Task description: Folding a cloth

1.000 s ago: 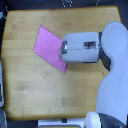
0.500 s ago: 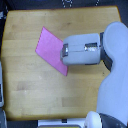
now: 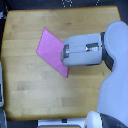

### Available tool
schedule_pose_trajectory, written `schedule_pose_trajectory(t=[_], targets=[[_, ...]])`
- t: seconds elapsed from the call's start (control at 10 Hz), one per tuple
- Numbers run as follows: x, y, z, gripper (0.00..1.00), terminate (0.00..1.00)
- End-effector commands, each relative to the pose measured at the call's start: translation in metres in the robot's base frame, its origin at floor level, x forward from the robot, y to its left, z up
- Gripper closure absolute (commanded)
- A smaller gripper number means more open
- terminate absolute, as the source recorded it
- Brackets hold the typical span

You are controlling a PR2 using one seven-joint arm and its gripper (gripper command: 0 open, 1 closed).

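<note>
The pink cloth [image 3: 50,46] lies flat on the wooden table [image 3: 30,85], turned diagonally, with one corner toward the top and one pointing down near the middle. My gripper [image 3: 63,52] reaches in from the exterior view's right. Its tip lies over the cloth's right edge and hides that part. From this overhead angle the grey-white fingers read as one block, so I cannot tell whether they are open or shut, or whether they hold the fabric.
The robot's large white arm and body [image 3: 116,85] cover the right and lower right of the table. A pale object [image 3: 2,95] sits at the left edge. Dark items [image 3: 67,4] lie past the table's top edge.
The gripper tip has shifted slightly downward in the view over the cloth's right edge. The cloth's outline looks about the same.
</note>
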Motion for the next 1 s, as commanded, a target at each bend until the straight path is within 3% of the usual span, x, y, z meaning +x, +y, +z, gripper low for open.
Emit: schedule_pose_trajectory(t=[0.0, 0.3, 0.6, 0.9], targets=[[0.010, 0.027, 0.036, 1.00, 0.00], [0.040, 0.060, 0.047, 1.00, 0.00], [0.041, 0.080, 0.049, 1.00, 0.00], [0.083, 0.128, 0.036, 1.00, 0.00]])
